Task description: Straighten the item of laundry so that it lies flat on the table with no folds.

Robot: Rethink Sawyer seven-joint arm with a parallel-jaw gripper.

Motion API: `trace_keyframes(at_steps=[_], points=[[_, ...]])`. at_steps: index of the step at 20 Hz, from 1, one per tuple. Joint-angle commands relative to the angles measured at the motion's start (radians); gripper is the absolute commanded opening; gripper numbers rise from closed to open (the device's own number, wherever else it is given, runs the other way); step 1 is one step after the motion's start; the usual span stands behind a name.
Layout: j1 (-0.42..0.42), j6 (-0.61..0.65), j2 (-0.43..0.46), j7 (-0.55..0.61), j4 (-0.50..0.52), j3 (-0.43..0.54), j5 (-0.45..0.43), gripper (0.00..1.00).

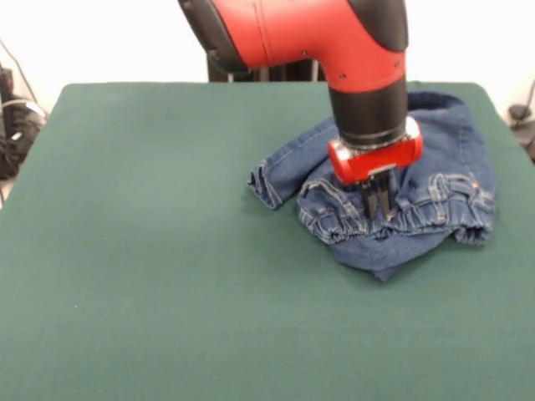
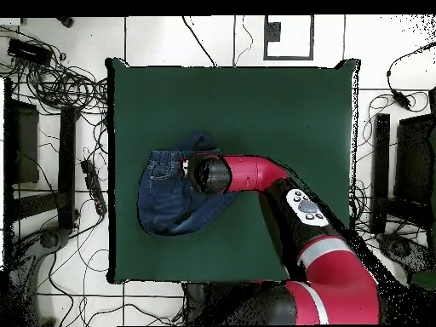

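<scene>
Bare green table (image 1: 167, 292), bunched jeans (image 1: 435, 200) waistband toward camera, legs away; fingers (image 1: 378, 199) pinched together on waistband.

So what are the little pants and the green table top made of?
The little pants look like blue denim: a woven, matte cloth with tan stitching and a gathered, stretchy-looking waistband. The green table top looks like felt or a similar soft fabric cover, since it is dull, even and without shine, though the pictures cannot settle that.

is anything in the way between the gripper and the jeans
Nothing visible does. The gripper is right down on the bunched jeans, its jaws close together at the gathered waistband. Only bare table surrounds them.
</scene>
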Motion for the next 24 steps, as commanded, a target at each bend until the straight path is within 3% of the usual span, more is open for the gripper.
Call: trace_keyframes(at_steps=[1,6,12,17,24], points=[[0.013,0.198,-0.201,0.114,0.077,0.025,0.089,0.0],[0.02,0.185,-0.269,0.131,0.059,0.02,0.112,0.0],[-0.043,-0.021,-0.304,0.141,0.106,0.09,0.12,0.0],[-0.148,-0.135,-0.35,0.101,0.182,0.206,0.102,0.0],[-0.344,-0.096,-0.446,0.02,0.309,0.379,0.103,0.0]])
